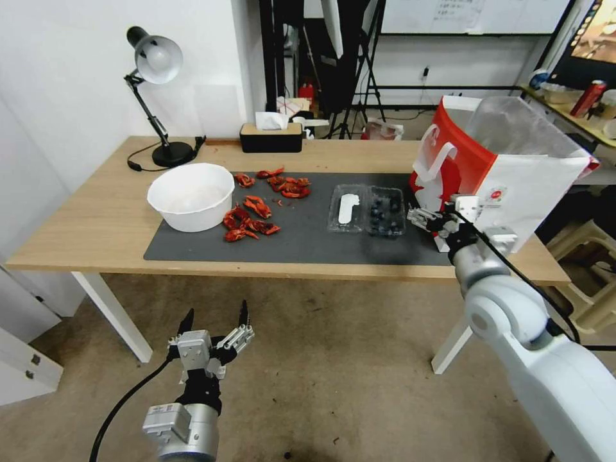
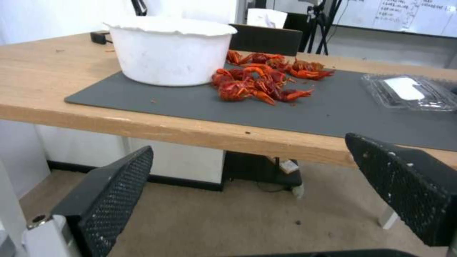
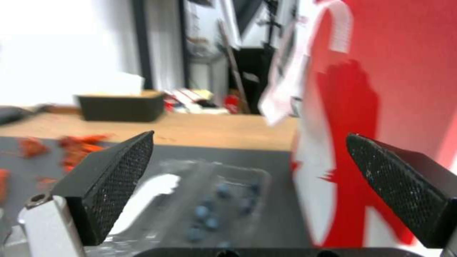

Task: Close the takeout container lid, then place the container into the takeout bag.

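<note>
Two grippers are yours to watch. Your right gripper [image 1: 420, 218] has its fingers [image 3: 119, 178] wide, holding nothing, just past the container's [image 1: 387, 212] berry side. The bag [image 1: 507, 173] stands close beside those fingers. The lid [image 1: 347, 208] lies flat open, on the far side of the container from the fingers. Your left gripper [image 1: 215, 319] waits in front of the table, a little above table-top height, fingers wide too.
</note>
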